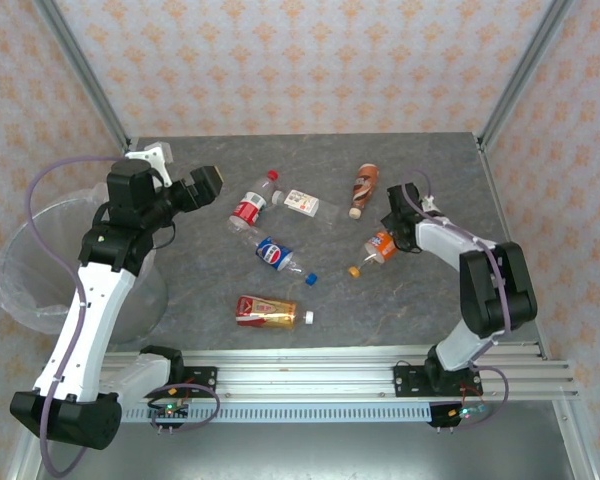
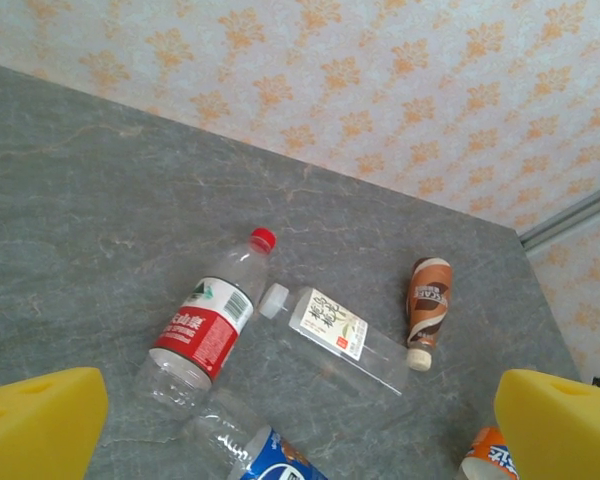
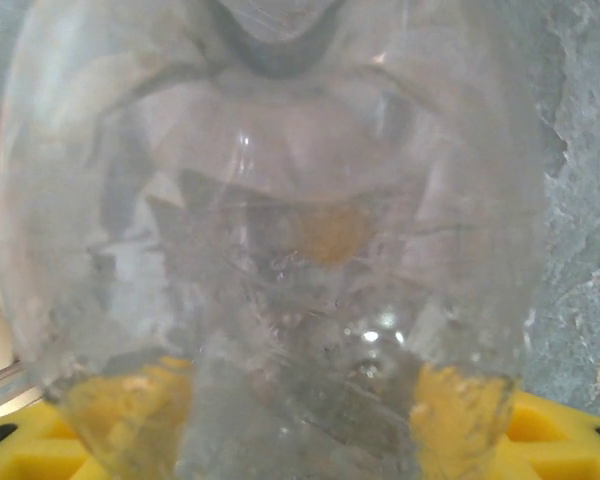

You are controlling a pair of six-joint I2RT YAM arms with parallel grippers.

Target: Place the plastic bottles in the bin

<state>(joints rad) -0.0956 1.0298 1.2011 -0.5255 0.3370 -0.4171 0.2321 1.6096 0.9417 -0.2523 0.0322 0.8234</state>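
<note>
Bottle [image 3: 270, 250] between right end effector [image 3: 300, 435] jaws

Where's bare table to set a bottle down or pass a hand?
Free: far strip of table behind brown bottle; near stretch between red-gold bottle and right arm. Crowded: centre, where red-label bottle, white-label bottle, blue-label bottle lie close.
</note>
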